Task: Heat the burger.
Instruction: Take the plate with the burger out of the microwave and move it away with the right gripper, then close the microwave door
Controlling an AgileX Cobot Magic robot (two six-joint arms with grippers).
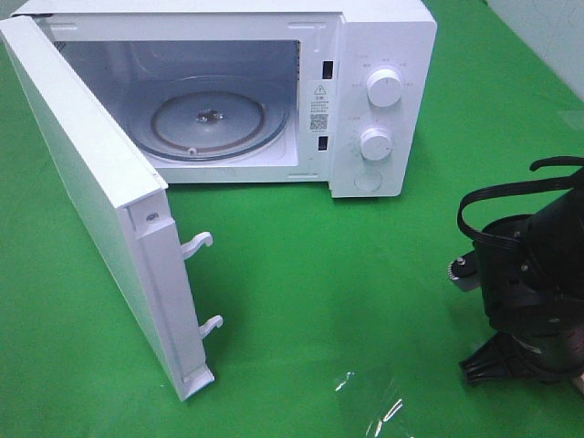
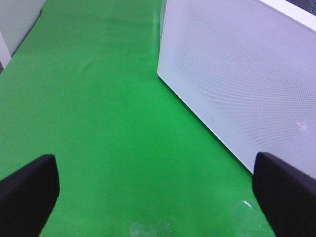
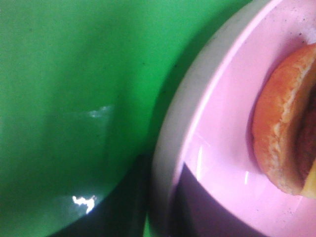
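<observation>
Pink and filling most of the right wrist view, a plate point(image 3: 222, 148) carried the burger point(image 3: 284, 123), whose brown bun lay on its side against the plate's flat face, with a dark patty and a sliver of yellow just visible at the frame's edge. One dark finger point(image 3: 197, 207) of the right gripper point(image 3: 163, 207) lay across the plate's inner surface and another dark shape sat outside the rim, so the tool appeared clamped on the plate's edge. Green cloth point(image 3: 74, 98) covered the table beneath.

From the high camera, the right arm point(image 1: 534, 274) stood at the right edge of the table, a black mass with looped cable, well apart from the white microwave point(image 1: 383, 100). Only a sliver of the plate showed at the right edge of that view. The microwave door point(image 1: 100, 201) hung wide open toward the camera, two latch hooks point(image 1: 203, 283) jutting from its edge, and the glass turntable point(image 1: 205, 123) sat bare in the cavity.

The left gripper point(image 2: 158, 190) hung with its two black fingertips point(image 2: 29, 190) spread far apart over green cloth, holding nothing, beside the door's perforated white face.
</observation>
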